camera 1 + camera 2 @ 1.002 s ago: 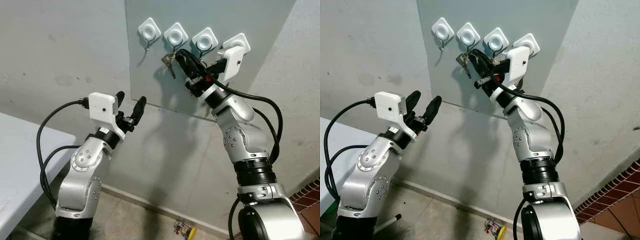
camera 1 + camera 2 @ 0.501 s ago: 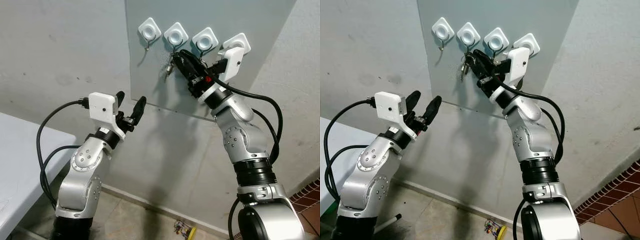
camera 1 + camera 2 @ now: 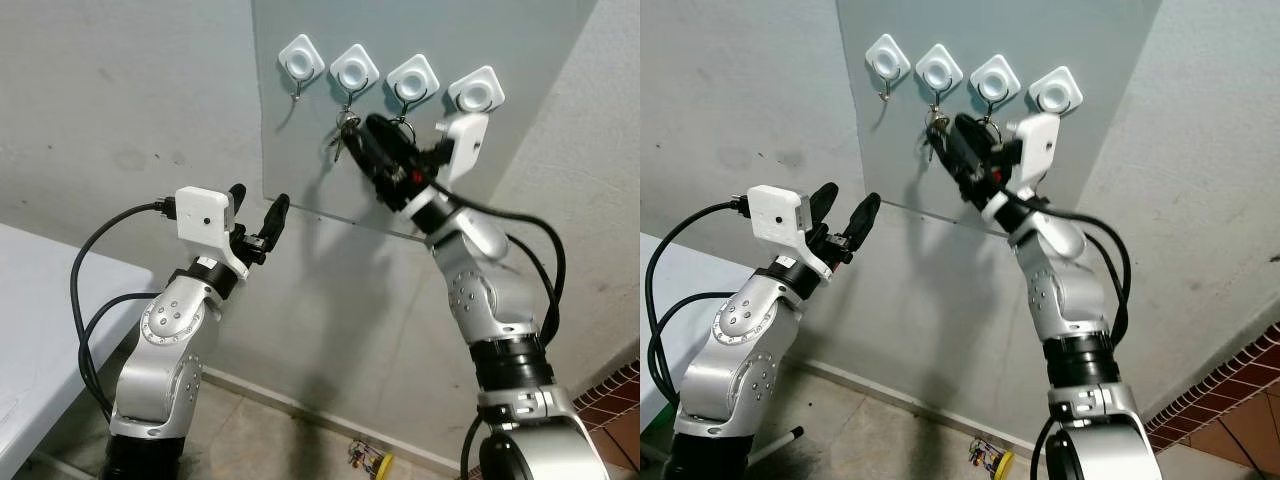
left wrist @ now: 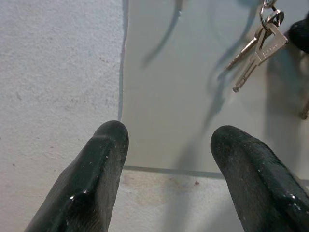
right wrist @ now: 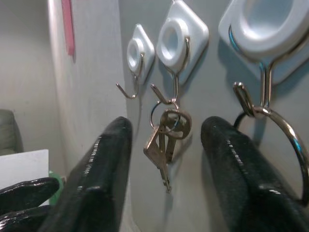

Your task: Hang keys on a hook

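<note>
Four white hooks (image 3: pixel 390 78) sit in a row on the grey panel (image 3: pixel 520 40); the keys (image 5: pixel 162 146) hang by their ring from the second hook (image 5: pixel 179 42), between the spread, released fingers of the right tool (image 5: pixel 166 159), as its wrist view shows. From the head views the left tool (image 3: pixel 260 215) hovers lower, released, well apart from the keys

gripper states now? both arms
Left gripper: open, empty, raised toward the wall.
Right gripper: open, empty, keys hanging on the hook between its fingers.
</note>
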